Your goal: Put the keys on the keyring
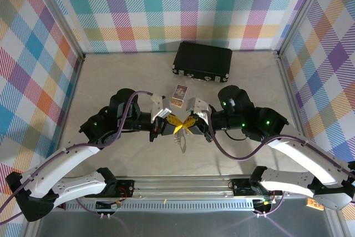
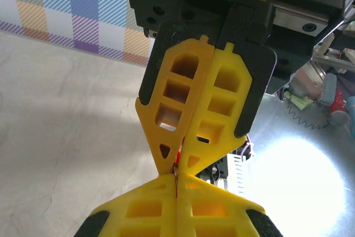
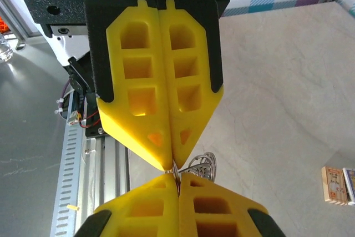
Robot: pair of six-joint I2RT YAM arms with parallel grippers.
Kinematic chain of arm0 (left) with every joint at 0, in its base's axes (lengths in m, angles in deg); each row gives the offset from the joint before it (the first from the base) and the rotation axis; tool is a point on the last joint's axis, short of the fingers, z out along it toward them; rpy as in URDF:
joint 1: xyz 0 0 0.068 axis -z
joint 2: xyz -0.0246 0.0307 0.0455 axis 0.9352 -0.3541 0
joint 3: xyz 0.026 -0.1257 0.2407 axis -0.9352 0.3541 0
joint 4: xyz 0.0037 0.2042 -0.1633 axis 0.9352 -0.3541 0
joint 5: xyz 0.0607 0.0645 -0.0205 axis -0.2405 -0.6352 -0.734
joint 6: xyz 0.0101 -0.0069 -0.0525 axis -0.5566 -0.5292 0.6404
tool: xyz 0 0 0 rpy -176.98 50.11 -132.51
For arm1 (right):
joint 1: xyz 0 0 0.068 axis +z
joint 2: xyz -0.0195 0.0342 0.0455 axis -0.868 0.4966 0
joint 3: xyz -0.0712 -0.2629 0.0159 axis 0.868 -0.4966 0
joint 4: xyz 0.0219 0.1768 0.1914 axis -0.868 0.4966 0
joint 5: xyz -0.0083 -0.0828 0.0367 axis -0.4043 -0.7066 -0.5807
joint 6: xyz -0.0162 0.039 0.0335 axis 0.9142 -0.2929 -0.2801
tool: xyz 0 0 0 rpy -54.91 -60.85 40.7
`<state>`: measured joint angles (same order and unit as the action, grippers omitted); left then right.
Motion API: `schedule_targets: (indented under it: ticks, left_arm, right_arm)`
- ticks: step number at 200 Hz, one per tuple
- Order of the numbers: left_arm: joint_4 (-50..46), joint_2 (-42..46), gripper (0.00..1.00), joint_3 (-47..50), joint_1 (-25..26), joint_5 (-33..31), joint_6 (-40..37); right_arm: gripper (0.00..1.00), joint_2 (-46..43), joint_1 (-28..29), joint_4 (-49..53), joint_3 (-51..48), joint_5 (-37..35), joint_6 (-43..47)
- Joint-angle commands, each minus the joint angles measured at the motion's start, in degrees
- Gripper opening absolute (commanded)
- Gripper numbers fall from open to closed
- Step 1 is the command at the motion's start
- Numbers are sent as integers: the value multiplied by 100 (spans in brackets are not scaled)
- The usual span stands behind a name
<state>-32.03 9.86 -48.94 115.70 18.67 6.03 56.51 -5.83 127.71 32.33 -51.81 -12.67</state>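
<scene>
1. We see the left gripper (image 1: 174, 125) and right gripper (image 1: 190, 124) meeting tip to tip, both pinched shut on thin metal.
2. The keyring (image 3: 202, 165) sits at the tips, its chain (image 1: 178, 144) dangling. The red tag (image 2: 178, 157) of the keys peeks between the fingers.
3. We judge threading is underway. We can't confirm the key is on.

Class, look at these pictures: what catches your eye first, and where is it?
The left gripper and the right gripper, both yellow-fingered, meet tip to tip over the table's near middle, a grey metal keyring dangling below them. Behind, a black rectangular case lies by the checked far wall.
</scene>
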Motion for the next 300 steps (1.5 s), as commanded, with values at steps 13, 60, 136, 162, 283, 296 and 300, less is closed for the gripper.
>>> schedule_targets:
  ticks: [13,60,136,162,283,296,300]
  left_arm:
    - [243,105,0,-58,17,-12,141]
    - [2163,440,0,547,15,-44,1122]
    - [3129,683,0,949,20,66,1591]
    - [3346,726,0,1091,19,108,1660]
    - [582,638,18,402,24,-697,172]
    - [527,611,18,337,18,-664,131]
    - [524,592,19,318,30,-631,129]
  right_arm:
    - [0,-83,34,-219,161,126,8]
    - [9,-566,36,-1340,-475,250,-546]
    - [18,-779,36,-2088,-868,306,-933]
    - [16,-777,33,-2255,-921,390,-951]
    - [0,-239,58,-527,176,-173,-117]
    - [0,-101,92,-369,302,-232,-40]
    - [0,-68,94,-333,329,-248,-29]
